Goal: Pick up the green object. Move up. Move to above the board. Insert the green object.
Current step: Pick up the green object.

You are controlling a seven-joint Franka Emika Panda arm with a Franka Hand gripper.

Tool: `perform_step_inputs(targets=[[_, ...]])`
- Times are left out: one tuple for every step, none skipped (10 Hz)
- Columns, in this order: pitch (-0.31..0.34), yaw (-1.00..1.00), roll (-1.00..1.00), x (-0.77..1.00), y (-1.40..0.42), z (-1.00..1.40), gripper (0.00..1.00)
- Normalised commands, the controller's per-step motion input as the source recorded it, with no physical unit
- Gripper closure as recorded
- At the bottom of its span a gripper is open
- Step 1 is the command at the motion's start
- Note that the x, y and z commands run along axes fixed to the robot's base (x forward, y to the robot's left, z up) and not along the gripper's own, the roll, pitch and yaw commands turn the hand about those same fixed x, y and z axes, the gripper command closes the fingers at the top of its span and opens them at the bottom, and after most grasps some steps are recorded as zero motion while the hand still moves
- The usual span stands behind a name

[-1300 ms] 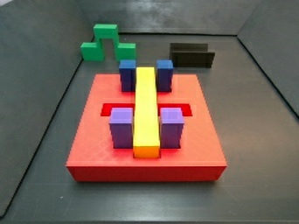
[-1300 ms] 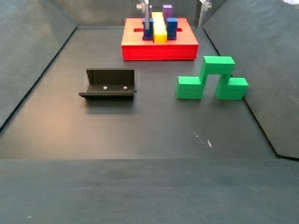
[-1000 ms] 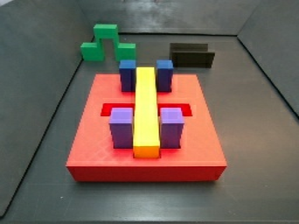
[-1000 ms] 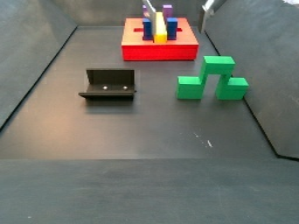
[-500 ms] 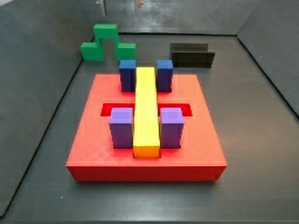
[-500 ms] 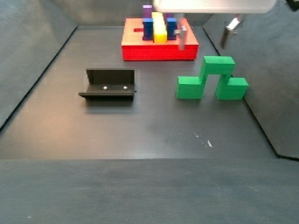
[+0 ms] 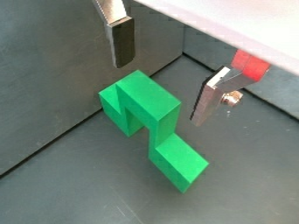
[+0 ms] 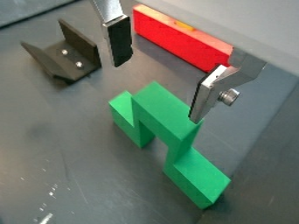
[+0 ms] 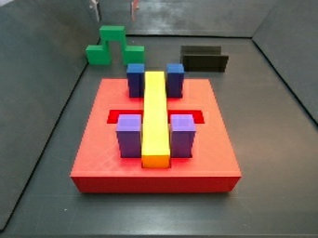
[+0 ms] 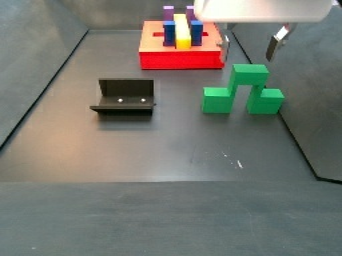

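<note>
1. Counted on the dark floor: one green object (image 10: 242,90), one board (image 9: 155,139), one fixture (image 10: 126,97).
2. The board, a red oblong slab, fills the middle of a side view. It carries one long yellow bar (image 9: 154,113), two blue blocks (image 9: 136,77) at its far end and two purple blocks (image 9: 129,136) at its near end, one of each pair on either side of the bar.
3. The green object is a matte bright green arch of three cubes: a raised middle cube with a lower cube on each side. It rests on the floor right of centre in a side view, and in the upper left of a side view (image 9: 112,46), apart from the board; the fixture lies to its left across open floor.
4. The gripper (image 10: 251,42) hangs above the green object near the upper right of a side view. Its jaws are spread wide and hold nothing.
5. In both wrist views the two silver fingers (image 7: 118,35) are still above the raised middle cube (image 8: 160,109), touching nothing.
6. In a wrist view the board's red edge (image 8: 176,35) and the fixture (image 8: 66,52) lie beyond the piece.
</note>
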Motion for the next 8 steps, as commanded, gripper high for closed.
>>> perform_step_inputs(targets=[[0.0,-0.03,0.09,-0.16,0.0,-0.08,0.0],[0.0,-0.04,0.08,-0.08,0.0,-0.02,0.0],[0.006,-0.03,0.09,0.0,0.0,-0.01,0.0],[0.0,-0.03,0.05,0.08,0.0,-0.12,0.0],[0.0,-0.01,0.03,0.03,0.0,-0.16,0.0],[0.0,0.0,0.04,0.0,0.0,-0.18,0.0],[0.0,0.0,0.06,0.0,0.0,-0.21,0.0],[0.0,-0.04,0.09,-0.11,0.09,-0.31,0.0]])
